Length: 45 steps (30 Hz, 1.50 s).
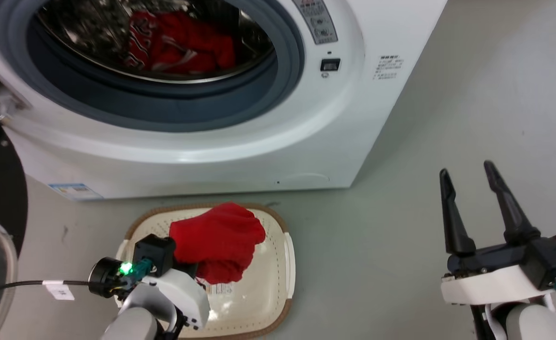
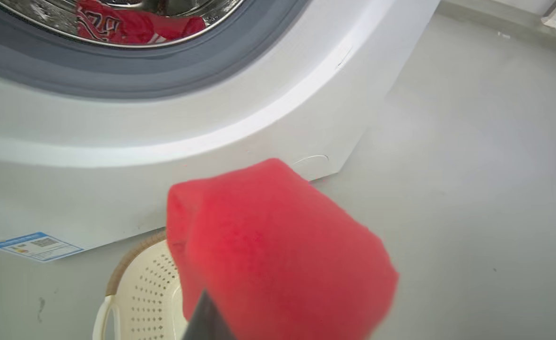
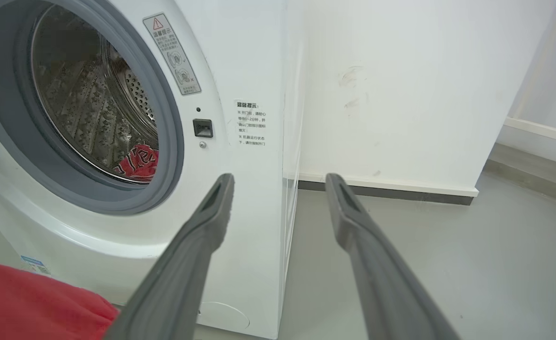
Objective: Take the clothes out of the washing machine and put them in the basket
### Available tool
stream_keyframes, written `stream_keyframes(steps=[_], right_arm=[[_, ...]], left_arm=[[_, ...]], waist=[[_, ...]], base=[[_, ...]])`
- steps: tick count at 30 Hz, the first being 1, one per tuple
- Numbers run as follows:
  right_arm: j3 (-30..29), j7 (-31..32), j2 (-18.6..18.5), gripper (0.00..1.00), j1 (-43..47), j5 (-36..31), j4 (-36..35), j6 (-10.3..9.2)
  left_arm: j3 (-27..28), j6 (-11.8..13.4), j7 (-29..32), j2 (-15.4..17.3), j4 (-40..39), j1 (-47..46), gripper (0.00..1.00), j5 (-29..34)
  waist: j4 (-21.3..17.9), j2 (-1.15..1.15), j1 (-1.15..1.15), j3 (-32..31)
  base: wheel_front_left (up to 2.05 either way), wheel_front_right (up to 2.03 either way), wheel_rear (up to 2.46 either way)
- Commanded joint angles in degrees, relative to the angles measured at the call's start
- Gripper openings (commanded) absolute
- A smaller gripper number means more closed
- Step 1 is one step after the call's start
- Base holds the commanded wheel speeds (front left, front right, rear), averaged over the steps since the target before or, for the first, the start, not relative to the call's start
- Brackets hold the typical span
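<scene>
Hanging over the far half of the basket (image 1: 289,264), the plain red garment (image 1: 216,238) drapes the left gripper (image 1: 188,268), whose fingers are clamped on it. It seems held there for a drop inside the rim. The striped garment (image 1: 174,47) lies low in the washing machine (image 1: 306,141) drum. The right gripper (image 1: 466,168) hovers over open floor (image 1: 400,264), fingers apart and empty, well clear of the porthole.

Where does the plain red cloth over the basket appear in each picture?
Head view: cloth at lower centre, above the basket.
Left wrist view: cloth large at bottom centre.
Right wrist view: cloth in bottom left corner.
Shared landmark: the washer's grey door ring, upper left in all three.
</scene>
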Motion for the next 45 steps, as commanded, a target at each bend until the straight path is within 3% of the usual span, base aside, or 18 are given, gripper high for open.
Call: stream_keyframes(steps=[1, 9, 17, 24, 32, 33, 34, 45], right_arm=[[-0.12, -0.14, 0.14, 1.0, -1.62, 0.06, -0.39, -0.04], [-2.17, -0.14, 0.12, 1.0, -7.29, 1.48, -1.77, -0.04], [-4.38, -0.14, 0.15, 1.0, -11.57, 2.74, -3.03, -0.04], [-5.65, -0.14, 0.13, 1.0, -13.93, 3.45, -4.17, -0.04], [-6.2, -0.14, 0.14, 1.0, -14.86, 3.31, -4.03, -0.04], [-6.12, -0.14, 0.14, 1.0, -14.95, 3.23, -3.93, -0.04], [-6.03, -0.14, 0.14, 1.0, -15.02, 3.16, -3.83, -0.04], [-4.36, -0.15, 0.12, 1.0, -12.1, 1.79, -1.37, -0.04]], left_arm=[[0.23, -0.63, -0.62, -0.53, 2.02, -1.88, 0.0, -0.38], [-1.84, -4.45, -1.7, -3.34, 23.22, -14.51, 0.0, 0.1], [-6.63, -6.18, -0.87, -5.36, 41.7, -28.85, 0.0, 2.97], [-12.09, -6.62, 2.73, -5.71, 51.64, -37.33, 0.0, 6.62], [-14.42, -6.62, 6.93, -6.57, 54.4, -39.83, 0.0, 7.07], [-14.48, -6.61, 7.08, -6.77, 54.56, -39.75, 0.94, 6.96], [-14.55, -6.49, 6.89, -7.08, 54.62, -39.63, 1.0, 6.97], [-15.96, -6.66, 5.95, -9.53, 55.11, -32.88, 1.0, 4.66]], waist=[[-1.45, 0.0, -0.01, 4.94], [-3.72, 0.0, -0.01, 17.11], [-5.13, 0.0, -0.01, 28.3], [-5.41, 0.0, -0.01, 34.65], [-4.63, 0.0, -0.01, 36.67], [-4.51, 0.0, -0.01, 36.57], [-4.38, 0.0, -0.01, 36.28], [-2.17, 0.0, -0.01, 26.1]], base=[[0.0, 0.0, 0.0], [0.0, 0.0, 0.0], [0.0, 0.0, 0.0], [0.0, 0.0, 0.0], [0.0, 0.0, 0.0], [0.0, 0.0, 0.0], [0.0, 0.0, 0.0], [0.0, 0.0, 0.0]])
